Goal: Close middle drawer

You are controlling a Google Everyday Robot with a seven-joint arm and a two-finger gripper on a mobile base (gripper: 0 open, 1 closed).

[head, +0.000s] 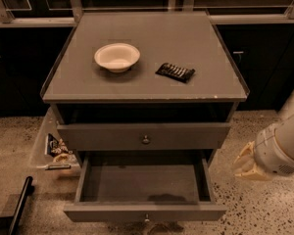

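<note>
Camera view: middle drawer [146,211] pulled well out; gripper [246,163] low right of cabinet [191,38], apart from it, open or closed cannot tell. Dark packet [175,72] near bowl [117,57], print unreadable.

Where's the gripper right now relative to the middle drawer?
In the camera view, the gripper is at the right, over the speckled floor. It sits just beyond the right side of the pulled-out middle drawer.
</note>
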